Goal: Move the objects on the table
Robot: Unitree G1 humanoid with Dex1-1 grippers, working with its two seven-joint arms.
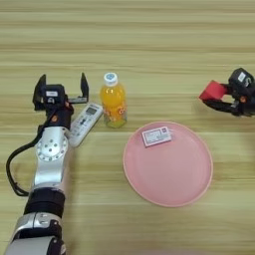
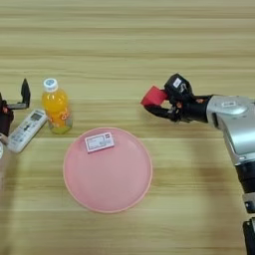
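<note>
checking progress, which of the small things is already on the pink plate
The white card with red print lies on the pink plate, near its far rim. The red cube is held in the right pincer; the orange bottle and remote stand beside the plate.

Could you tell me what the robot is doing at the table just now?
The right gripper holds the red cube above the table, up and to the right of the pink plate. A white card lies on the plate's far left part. The left gripper is open, beside the orange bottle, over a white remote.
</note>
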